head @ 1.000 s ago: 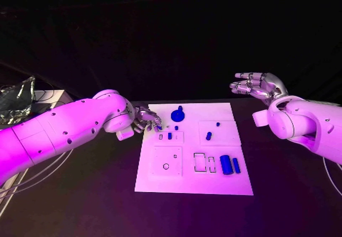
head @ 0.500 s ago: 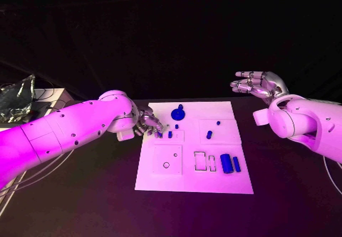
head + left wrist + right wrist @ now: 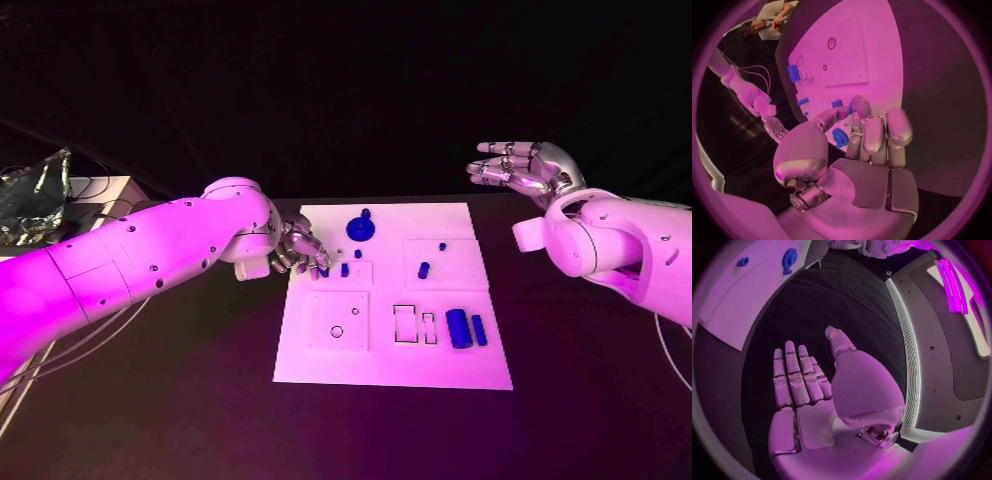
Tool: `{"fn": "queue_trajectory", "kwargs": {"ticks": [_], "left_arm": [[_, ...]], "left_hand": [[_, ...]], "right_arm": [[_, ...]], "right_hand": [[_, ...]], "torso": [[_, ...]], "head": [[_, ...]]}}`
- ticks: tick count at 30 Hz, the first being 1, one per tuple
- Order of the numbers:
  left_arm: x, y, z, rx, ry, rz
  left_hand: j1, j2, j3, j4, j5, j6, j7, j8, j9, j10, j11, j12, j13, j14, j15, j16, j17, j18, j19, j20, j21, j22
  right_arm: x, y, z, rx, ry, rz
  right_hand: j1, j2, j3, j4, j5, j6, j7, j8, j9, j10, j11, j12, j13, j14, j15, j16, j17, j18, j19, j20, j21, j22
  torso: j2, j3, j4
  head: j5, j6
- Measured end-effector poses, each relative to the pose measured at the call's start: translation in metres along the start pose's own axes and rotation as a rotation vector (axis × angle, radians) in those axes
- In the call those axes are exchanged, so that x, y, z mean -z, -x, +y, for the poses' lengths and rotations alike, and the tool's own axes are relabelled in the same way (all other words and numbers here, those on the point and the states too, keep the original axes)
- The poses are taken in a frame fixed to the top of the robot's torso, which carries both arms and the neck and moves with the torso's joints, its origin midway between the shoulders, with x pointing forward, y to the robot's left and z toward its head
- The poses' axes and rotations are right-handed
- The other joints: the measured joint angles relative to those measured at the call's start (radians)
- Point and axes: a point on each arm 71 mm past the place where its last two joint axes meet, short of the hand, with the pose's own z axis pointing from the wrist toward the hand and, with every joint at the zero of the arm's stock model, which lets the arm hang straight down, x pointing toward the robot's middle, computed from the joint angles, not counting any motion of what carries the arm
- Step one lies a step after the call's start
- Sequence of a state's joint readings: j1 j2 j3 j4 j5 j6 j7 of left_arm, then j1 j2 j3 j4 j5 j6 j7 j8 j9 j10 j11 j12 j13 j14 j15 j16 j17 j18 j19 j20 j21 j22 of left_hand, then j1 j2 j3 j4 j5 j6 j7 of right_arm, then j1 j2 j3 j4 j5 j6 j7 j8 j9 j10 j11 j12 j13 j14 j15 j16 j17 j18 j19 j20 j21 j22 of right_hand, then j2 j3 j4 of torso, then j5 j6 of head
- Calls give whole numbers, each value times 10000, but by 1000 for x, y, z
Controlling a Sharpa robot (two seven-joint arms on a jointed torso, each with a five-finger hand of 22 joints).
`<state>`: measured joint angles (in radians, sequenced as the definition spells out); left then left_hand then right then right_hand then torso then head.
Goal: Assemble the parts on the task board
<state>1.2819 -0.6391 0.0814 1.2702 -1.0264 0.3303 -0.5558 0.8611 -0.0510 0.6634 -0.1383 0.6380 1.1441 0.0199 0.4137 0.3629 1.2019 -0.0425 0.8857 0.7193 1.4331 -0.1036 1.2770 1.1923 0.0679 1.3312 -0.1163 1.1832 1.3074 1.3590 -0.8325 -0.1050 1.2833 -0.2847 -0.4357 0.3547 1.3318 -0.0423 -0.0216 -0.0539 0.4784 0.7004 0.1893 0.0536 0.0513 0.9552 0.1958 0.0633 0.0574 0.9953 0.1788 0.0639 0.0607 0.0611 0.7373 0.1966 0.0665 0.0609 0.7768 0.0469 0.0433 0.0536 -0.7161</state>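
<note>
- Now the task board point(image 3: 389, 350) is lying flat in the middle of the black table point(image 3: 173, 400), one short edge facing the table's near edge.
- The left robot hand point(image 3: 300, 250) is hovering at the board's left edge, toward the far end, fingers curled downward over the small blue parts there; in the left wrist view the left robot hand point(image 3: 870, 135) is showing its fingers bunched together above the board, with blue pieces just beyond the fingertips. I cannot tell whether it is pinching anything.
- Just beside those fingers, two small blue pegs point(image 3: 343, 269) are sitting on the board.
- A round blue gear-like part point(image 3: 359, 230) is resting near the board's far edge, and it is also showing in the right wrist view point(image 3: 789, 259).
- A short blue pin point(image 3: 424, 270) is lying toward the board's right side, well apart from the left robot hand.
- Two longer blue bars point(image 3: 462, 329) are lying side by side near the board's right edge, toward the near end, next to two empty rectangular slots point(image 3: 414, 326).
- The right robot hand point(image 3: 522, 170) is being held raised beyond the table's far right corner, well apart from the board, fingers spread and grasping nothing; the right wrist view is showing the same released palm point(image 3: 804, 390).
</note>
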Motion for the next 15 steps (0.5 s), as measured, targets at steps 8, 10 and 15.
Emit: {"fn": "queue_trajectory", "kwargs": {"ticks": [8,10,15], "left_arm": [[-1,0,-2,-60,-9,1],[-1,-1,-3,-73,-12,5],[-2,-2,-5,-111,-59,17]], "left_hand": [[-38,-37,0,-1,292,14,19,6,32,17,17,-42,34,0,0,0,-1,0,0,1,-1,0],[-38,-37,-1,-1,378,15,21,8,39,19,19,-60,43,0,0,0,-1,1,0,1,-1,0],[-38,-37,-28,-28,403,34,40,-37,79,33,32,-67,69,0,1,0,-2,2,0,1,-1,0]], "right_arm": [[0,0,0,-2,0,7],[0,0,0,-3,0,8],[0,0,0,-4,-1,10]], "right_hand": [[-2,2,-13,-18,0,0,0,0,0,0,0,0,0,0,0,0,0,0,-4,4,0,0],[-31,31,-22,-106,0,0,0,0,0,0,0,0,0,0,0,0,0,1,-36,37,0,0],[-44,44,-27,-111,0,0,0,0,0,0,0,0,0,0,0,0,0,0,-37,36,0,0]], "torso": [[-2,-1,4],[-3,-1,4],[-3,3,3]], "head": [[0,-11],[-5,-12],[-17,-12]]}}
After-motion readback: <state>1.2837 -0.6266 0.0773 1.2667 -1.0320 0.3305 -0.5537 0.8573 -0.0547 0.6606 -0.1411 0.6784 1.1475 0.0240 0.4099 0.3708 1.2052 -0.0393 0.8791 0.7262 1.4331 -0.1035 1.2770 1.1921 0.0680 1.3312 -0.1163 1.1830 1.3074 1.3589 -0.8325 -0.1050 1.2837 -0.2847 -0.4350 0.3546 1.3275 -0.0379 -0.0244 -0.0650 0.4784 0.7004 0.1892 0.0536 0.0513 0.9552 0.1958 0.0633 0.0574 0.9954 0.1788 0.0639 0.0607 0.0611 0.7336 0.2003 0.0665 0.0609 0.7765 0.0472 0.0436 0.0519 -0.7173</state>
